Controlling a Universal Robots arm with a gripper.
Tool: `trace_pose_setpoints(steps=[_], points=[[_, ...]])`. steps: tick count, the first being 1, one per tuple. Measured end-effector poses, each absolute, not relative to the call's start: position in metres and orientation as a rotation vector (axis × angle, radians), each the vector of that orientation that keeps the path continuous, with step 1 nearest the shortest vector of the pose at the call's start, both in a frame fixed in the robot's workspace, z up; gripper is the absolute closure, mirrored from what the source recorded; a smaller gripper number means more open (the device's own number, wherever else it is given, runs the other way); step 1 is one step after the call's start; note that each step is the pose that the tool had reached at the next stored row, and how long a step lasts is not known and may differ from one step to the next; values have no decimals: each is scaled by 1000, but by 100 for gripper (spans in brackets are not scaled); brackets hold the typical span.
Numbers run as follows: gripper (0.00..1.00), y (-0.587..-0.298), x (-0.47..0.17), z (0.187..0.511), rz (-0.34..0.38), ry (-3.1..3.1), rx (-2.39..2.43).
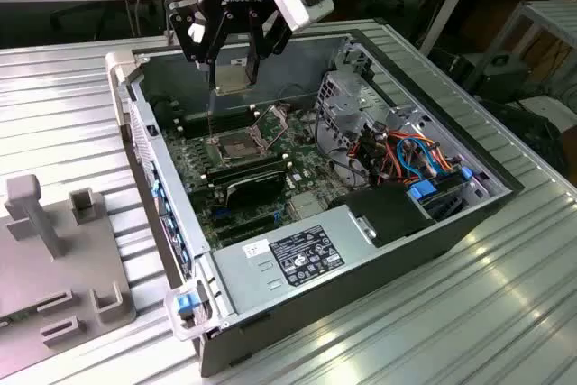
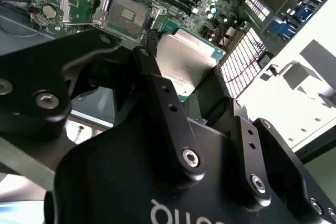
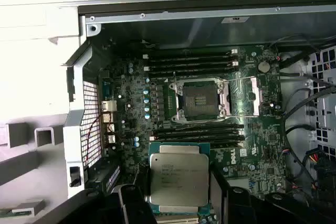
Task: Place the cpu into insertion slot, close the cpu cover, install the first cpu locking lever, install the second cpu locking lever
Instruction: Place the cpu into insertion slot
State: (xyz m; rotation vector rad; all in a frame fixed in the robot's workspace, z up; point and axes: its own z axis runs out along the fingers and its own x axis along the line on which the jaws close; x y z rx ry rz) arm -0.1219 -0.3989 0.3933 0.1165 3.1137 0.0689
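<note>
Hanging at the exterior view's twelve o'clock from the insertion slot (image 1: 236, 144), the cpu (image 1: 233, 78) was pinched by the down-pointed gripper (image 1: 231, 68).

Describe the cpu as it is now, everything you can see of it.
The cpu is a flat square chip with a dull silver metal top bearing faint print and a thin green rim. It is held top up, clamped at two opposite edges by the gripper. It is in the air above the board, apart from the uncovered slot.
</note>
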Motion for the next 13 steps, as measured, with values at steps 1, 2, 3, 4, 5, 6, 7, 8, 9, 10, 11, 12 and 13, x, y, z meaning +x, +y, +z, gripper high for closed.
trace_pose_setpoints(steps=[1, 2, 3, 4, 5, 6, 7, 8, 9, 10, 11, 12, 13], points=[[45, -399, -122, 393, 69, 3114, 117], [45, -399, -122, 393, 69, 3114, 117], [45, -399, -122, 393, 69, 3114, 117], [45, -399, -122, 393, 69, 3114, 117], [45, -399, -122, 393, 69, 3114, 117], [45, -399, -122, 393, 69, 3114, 117], [45, -399, -122, 393, 69, 3113, 121], [45, -399, -121, 393, 69, 3112, 144], [45, -399, -121, 392, 68, 3110, 181], [45, -399, -121, 392, 68, 3108, 206], [45, -399, -121, 392, 67, 3106, 228], [45, -399, -121, 392, 67, 3104, 249], [45, -399, -121, 391, 67, 3102, 270]])
